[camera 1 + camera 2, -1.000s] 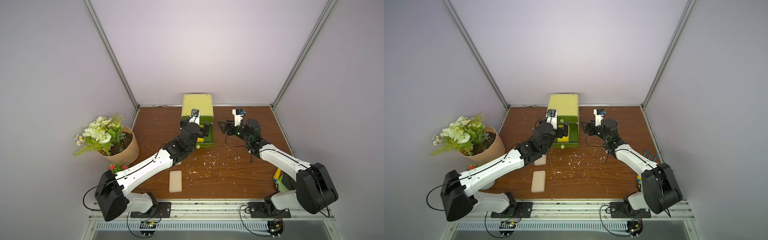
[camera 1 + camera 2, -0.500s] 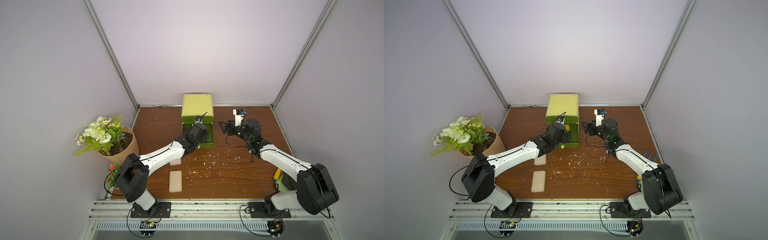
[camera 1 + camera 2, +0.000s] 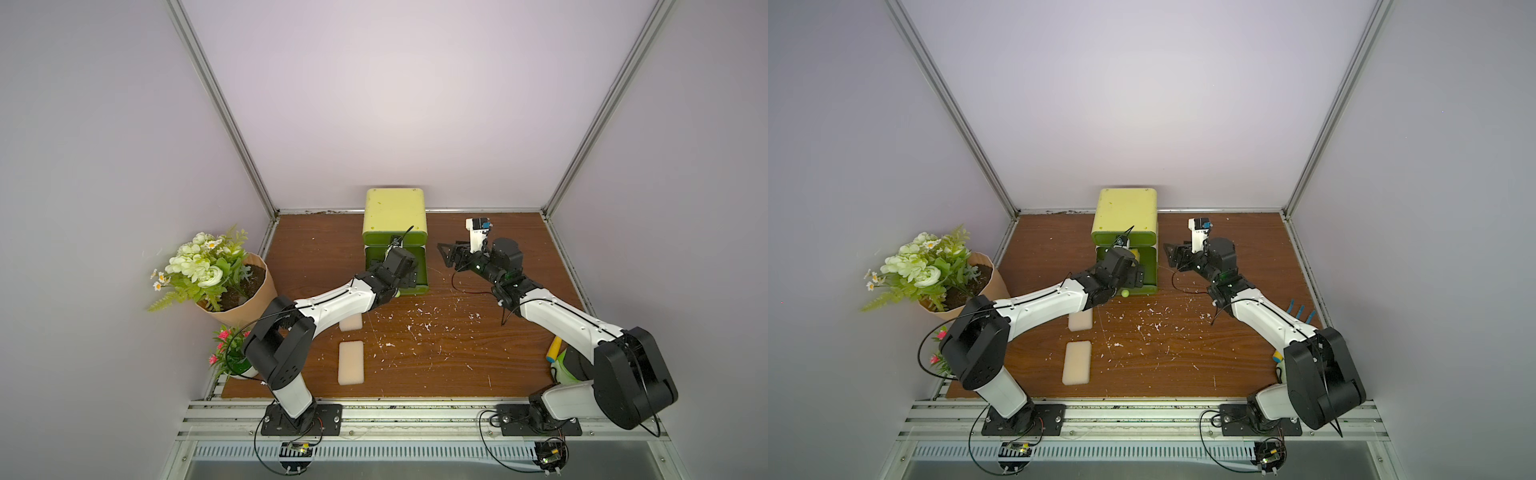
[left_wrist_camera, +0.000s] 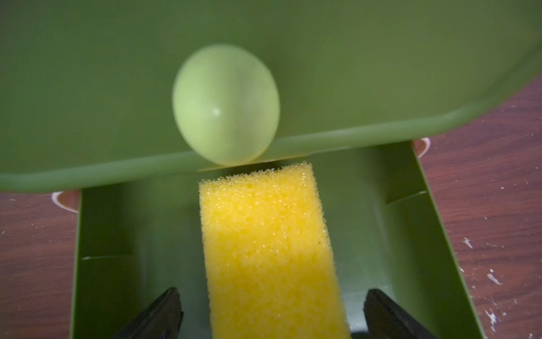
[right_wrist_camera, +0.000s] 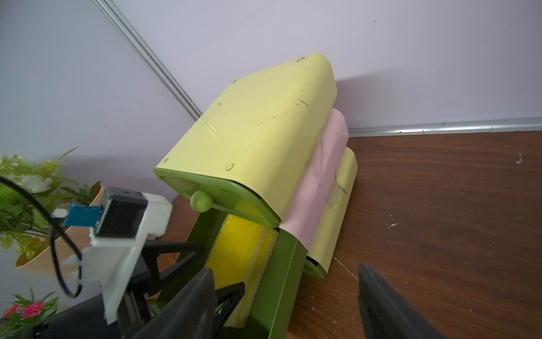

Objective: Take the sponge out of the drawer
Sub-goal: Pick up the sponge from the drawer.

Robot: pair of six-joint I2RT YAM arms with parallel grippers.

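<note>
A yellow sponge (image 4: 264, 249) lies lengthwise in the pulled-out dark green drawer (image 4: 410, 234) in the middle of the yellow-green cabinet (image 3: 395, 216). My left gripper (image 4: 272, 293) is down inside the drawer and open. One of its fingers (image 4: 164, 311) stands on each side of the sponge, with a gap on both sides. In a top view a sliver of the sponge (image 3: 1134, 253) shows past the left wrist. My right gripper (image 3: 452, 257) hovers open to the right of the cabinet, holding nothing. From the right wrist view the sponge (image 5: 237, 243) shows against the drawer's wall (image 5: 278, 278).
The closed upper drawer with its round knob (image 4: 224, 105) overhangs the sponge's far end. Two cream foam blocks (image 3: 351, 362) lie on the brown table, one (image 3: 351, 323) partly under the left arm. A flower pot (image 3: 224, 282) stands left. White crumbs are scattered mid-table.
The left arm has dropped and reached forward, bringing its open gripper down into the drawer around the sponge. The right arm has held still.
</note>
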